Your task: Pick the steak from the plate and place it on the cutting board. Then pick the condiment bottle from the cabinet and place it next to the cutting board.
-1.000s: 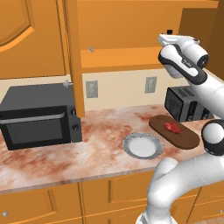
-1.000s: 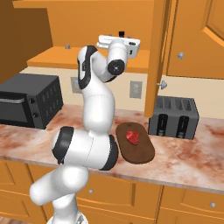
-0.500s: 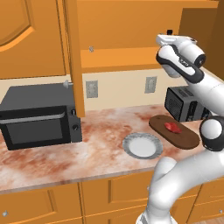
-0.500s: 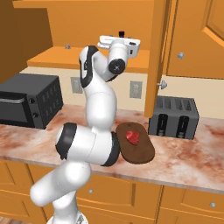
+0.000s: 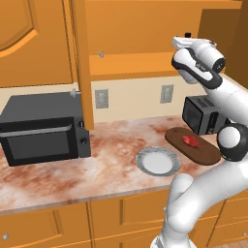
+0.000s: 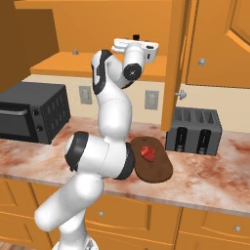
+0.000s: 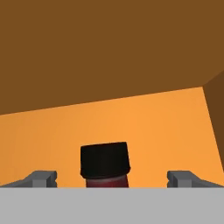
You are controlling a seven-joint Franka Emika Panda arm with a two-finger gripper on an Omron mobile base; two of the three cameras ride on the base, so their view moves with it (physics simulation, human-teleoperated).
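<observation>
The steak (image 5: 192,141) lies on the cutting board (image 5: 193,146). In the cabinet (image 7: 131,127), the condiment bottle (image 7: 105,164) stands at 6 o'clock between the end effector (image 7: 113,178) tips, spread wide apart. Advance squarely; depth looks short, probably, before closing below the cap.

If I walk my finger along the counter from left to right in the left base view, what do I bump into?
Black microwave oven → round grey-white plate → small red raw steak lying on the dark brown oval wooden cutting board.
</observation>
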